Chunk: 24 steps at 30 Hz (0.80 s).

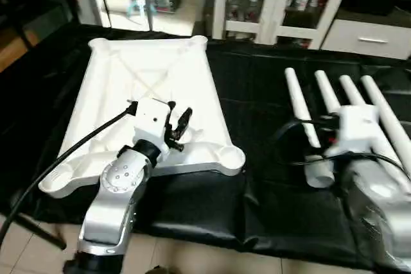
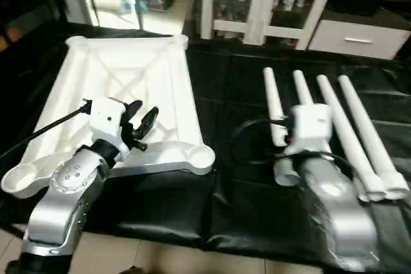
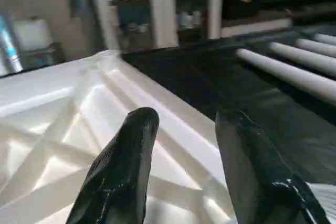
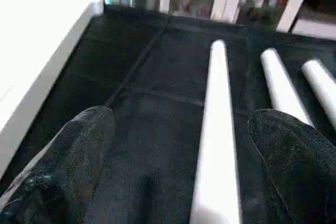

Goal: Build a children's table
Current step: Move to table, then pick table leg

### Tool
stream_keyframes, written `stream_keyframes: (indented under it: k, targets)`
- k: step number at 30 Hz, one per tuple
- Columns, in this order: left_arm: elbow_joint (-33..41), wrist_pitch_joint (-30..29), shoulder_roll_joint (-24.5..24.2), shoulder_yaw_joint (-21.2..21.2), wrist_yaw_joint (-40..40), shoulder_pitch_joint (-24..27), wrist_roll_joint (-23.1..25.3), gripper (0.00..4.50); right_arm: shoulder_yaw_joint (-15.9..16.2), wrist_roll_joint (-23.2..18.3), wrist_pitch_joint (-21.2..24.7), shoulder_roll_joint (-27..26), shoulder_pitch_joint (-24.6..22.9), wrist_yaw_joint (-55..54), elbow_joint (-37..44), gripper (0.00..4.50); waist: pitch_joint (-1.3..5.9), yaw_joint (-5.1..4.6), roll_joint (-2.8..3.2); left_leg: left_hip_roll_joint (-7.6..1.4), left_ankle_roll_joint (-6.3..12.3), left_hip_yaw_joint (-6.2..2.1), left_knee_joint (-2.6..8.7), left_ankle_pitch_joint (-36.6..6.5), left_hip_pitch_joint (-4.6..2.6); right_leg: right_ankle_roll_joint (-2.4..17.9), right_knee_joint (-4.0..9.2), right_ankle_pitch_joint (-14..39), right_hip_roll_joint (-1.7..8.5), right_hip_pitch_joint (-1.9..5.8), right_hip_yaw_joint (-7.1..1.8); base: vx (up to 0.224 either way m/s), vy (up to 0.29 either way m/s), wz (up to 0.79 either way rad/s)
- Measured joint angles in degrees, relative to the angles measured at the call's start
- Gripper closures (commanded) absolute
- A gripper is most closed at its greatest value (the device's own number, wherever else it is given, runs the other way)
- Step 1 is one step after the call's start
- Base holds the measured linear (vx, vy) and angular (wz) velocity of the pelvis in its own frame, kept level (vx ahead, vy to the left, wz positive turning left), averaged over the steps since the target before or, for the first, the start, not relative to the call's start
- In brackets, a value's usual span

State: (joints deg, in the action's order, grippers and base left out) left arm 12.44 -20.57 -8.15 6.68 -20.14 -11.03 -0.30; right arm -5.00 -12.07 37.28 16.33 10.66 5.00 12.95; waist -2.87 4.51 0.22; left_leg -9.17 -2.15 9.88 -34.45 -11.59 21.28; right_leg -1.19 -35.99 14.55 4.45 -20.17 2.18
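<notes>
Legs (image 1: 334, 104) first: four white tapered tubes, side by side on the black mat (image 1: 257, 133) ahead of the right arm, well apart from the tabletop (image 1: 154, 75). My read: hollow plastic, light and stiff, smooth enough to roll or slip in a pinch, so grip across the tube near the thick end, squarely, not at the thin tip

Right claw (image 4: 173, 145) is spread wide, empty, straddling the leftmost leg (image 4: 218, 129) with a finger (image 4: 79, 150) on either side and not touching it as far as I can tell

Left claw (image 3: 184, 161) is about half spread, holding nothing, hovering over the near right part of the tabletop. Tabletop lies upside down on the mat's left half, X ribs up, round sockets at the corners. Likely light but bulky, and the flat panel may flex, so take it by the rim or a rib, not the flat

View differences:
- head view gives the layout: tabletop left, legs right, near right socket (image 1: 230, 156) free
- head view shows the right fingers as a dark blur left of the wrist housing; right wrist view shows them and the leg between
- left wrist view shows ribs (image 3: 63, 145) close up under the fingers, with legs and a white cabinet (image 3: 163, 11) beyond
</notes>
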Motion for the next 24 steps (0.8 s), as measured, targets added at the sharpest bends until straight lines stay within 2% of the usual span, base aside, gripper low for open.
stream_keyframes:
  k: [2, 5, 7, 11, 15, 18, 20, 24]
  targets:
    - [1.1, -0.4, -2.0, 3.1, -5.2, -0.5, -1.2, 2.37, 0.3, 0.8, 2.4, 0.7, 4.5, -0.3, -5.6, 0.00, -0.04, -0.10, -0.06, 0.01, -0.02, 0.02, -0.02, 0.0, 0.04, 0.0, 0.00, -0.1, 0.01, -0.02, -0.02, 0.000, 0.000, 0.00]
    - [2.5, -0.3, -4.6, 5.9, -11.1, -0.8, -2.5, 2.37, 0.4, 0.8, 3.7, 1.8, 8.6, 0.9, -10.9, 0.00, -0.10, 0.32, -0.18, -0.02, -0.03, 0.03, 0.00, 0.1, 0.10, 0.0, 0.00, -0.1, 0.00, -0.08, 0.02, 0.000, 0.000, 0.00]
    - [2.7, -0.3, -6.7, 6.9, -14.0, -1.4, -3.0, 2.37, 0.3, 1.0, 3.6, 2.6, 11.6, 1.7, -16.0, 0.00, -0.10, 0.36, -0.18, -0.01, -0.03, 0.09, -0.01, 0.1, 0.18, 0.0, -0.08, -0.1, 0.00, -0.22, -0.02, 0.000, 0.000, 0.00]
    - [2.8, -1.4, -9.0, 7.3, -19.0, -3.5, -5.9, 2.37, -0.1, 2.0, 3.2, 4.6, 19.1, 2.4, -27.1, 0.00, -0.10, 0.51, -0.20, -0.01, 0.03, 0.13, -0.04, 0.7, 0.87, 0.1, -0.23, -0.2, 0.01, -0.92, -0.02, 0.000, 0.000, 0.00]
    - [3.6, -2.6, -11.6, 7.5, -22.5, -3.6, -7.3, 2.37, -0.1, 3.2, 3.8, 5.7, 22.2, 2.2, -32.4, 0.00, -0.10, 0.57, -0.27, -0.04, 0.08, 0.13, -0.04, 0.7, 0.88, 0.1, -0.26, -0.2, 0.01, -0.92, 0.02, 0.000, 0.000, 0.00]
    - [5.0, -4.1, -13.7, 7.4, -25.0, -3.7, -8.8, 2.37, -0.2, 2.6, 7.4, 7.1, 24.2, 4.5, -36.8, 0.00, -0.11, 0.60, -0.35, -0.04, 0.21, 0.15, -0.06, 0.7, 0.88, 0.2, -0.27, -0.3, 0.01, -0.92, 0.02, 0.000, 0.000, 0.00]
    - [5.6, -4.7, -14.6, 7.4, -26.0, -3.9, -9.4, 2.37, -0.2, 1.4, 10.0, 7.8, 24.7, 7.5, -39.1, 0.00, -0.10, 0.62, -0.42, -0.05, 0.44, 0.15, -0.07, 0.7, 0.87, 0.3, -0.28, -0.4, 0.01, -0.90, 0.03, 0.000, 0.000, 0.00]
    - [6.0, -5.5, -15.0, 7.5, -26.7, -4.0, -10.0, 2.37, 0.0, 0.4, 10.5, 7.8, 24.6, 11.5, -41.6, 0.00, -0.11, 0.60, -0.44, -0.06, 0.51, 0.16, -0.14, 0.8, 0.87, 0.4, -0.35, -0.5, 0.01, -0.91, 0.01, 0.000, 0.000, 0.00]
